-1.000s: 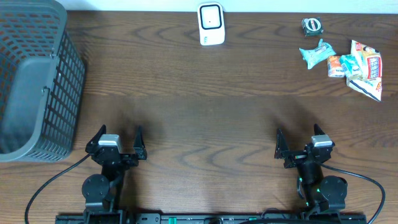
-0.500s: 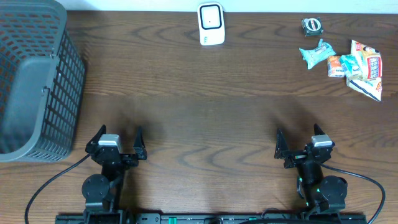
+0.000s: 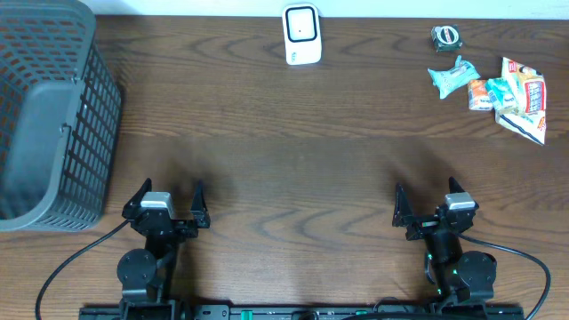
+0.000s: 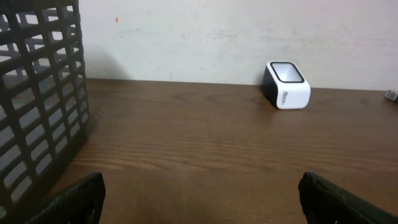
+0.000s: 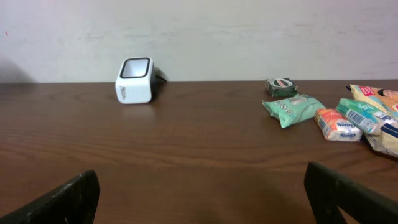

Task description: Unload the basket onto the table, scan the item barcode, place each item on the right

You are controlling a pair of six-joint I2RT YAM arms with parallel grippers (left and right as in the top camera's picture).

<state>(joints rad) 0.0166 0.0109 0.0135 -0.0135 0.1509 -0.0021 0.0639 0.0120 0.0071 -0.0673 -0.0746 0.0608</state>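
Note:
A white barcode scanner (image 3: 301,35) with a dark window stands at the table's far edge, also seen as the scanner (image 4: 286,84) in the left wrist view and the scanner (image 5: 135,80) in the right wrist view. Several packaged items (image 3: 491,89) lie at the far right: a teal pouch (image 5: 292,109), an orange bar (image 5: 336,124), a small dark green tin (image 5: 280,86). My left gripper (image 3: 167,197) stands open near the front edge, nothing between its fingers. Open and empty too is my right gripper (image 3: 428,199), at the front right.
A dark grey mesh basket (image 3: 44,116) fills the far left of the table; its wall (image 4: 37,99) rises close on the left in the left wrist view. A pale wall runs behind the table's far edge.

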